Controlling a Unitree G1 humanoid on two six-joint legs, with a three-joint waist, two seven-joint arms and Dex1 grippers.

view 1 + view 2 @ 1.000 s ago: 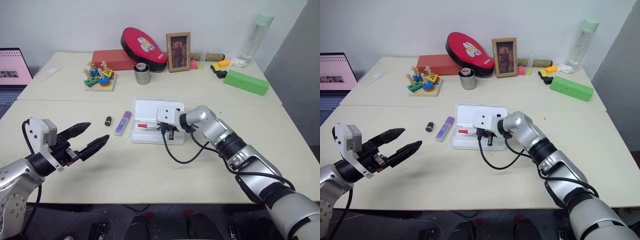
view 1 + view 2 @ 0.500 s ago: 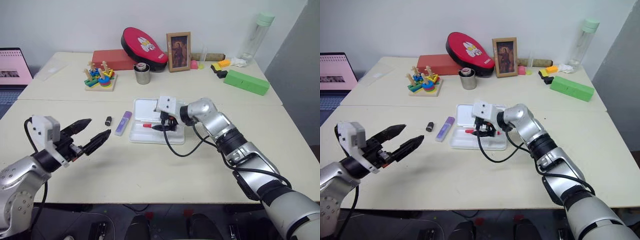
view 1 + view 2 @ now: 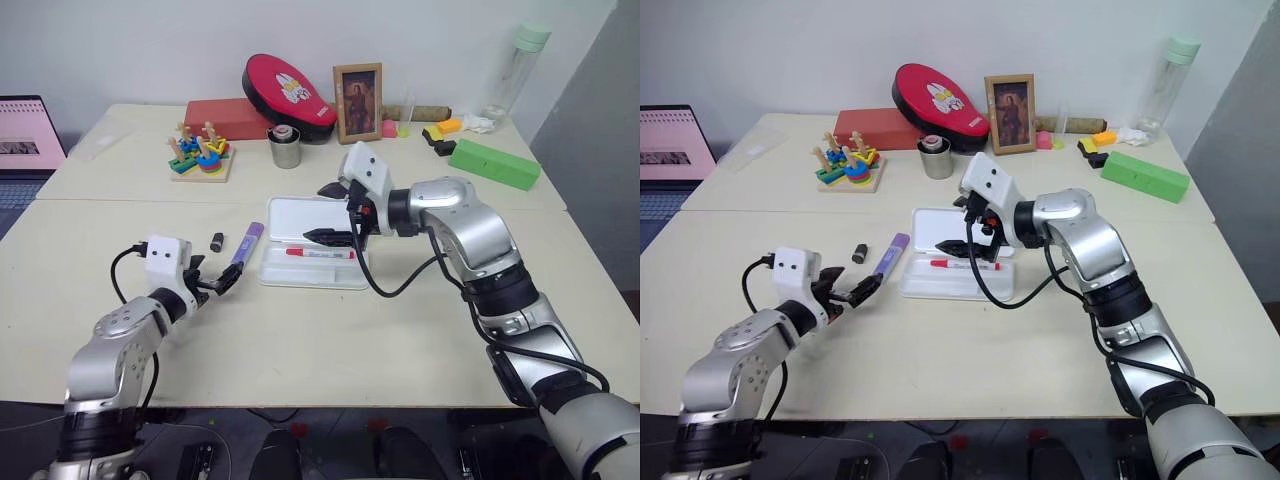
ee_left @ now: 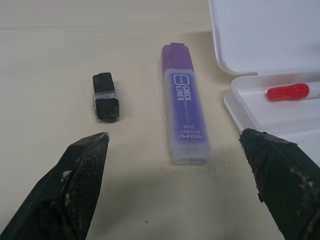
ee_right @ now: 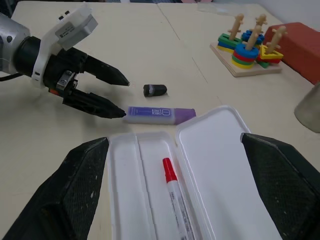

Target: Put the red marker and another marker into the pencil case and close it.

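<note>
right hand point(image 3: 335, 212) lifting off, apart, leaving red marker point(image 3: 318, 253) in case point(image 3: 313, 268); left hand point(image 3: 218, 283), apart, nearing purple marker point(image 3: 246, 246).

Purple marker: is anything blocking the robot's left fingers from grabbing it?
Nothing visible does. The flat lavender-purple marker lies on bare table straight ahead of the open left gripper. The small stubby black item sits off to one side, apart from it.
</note>
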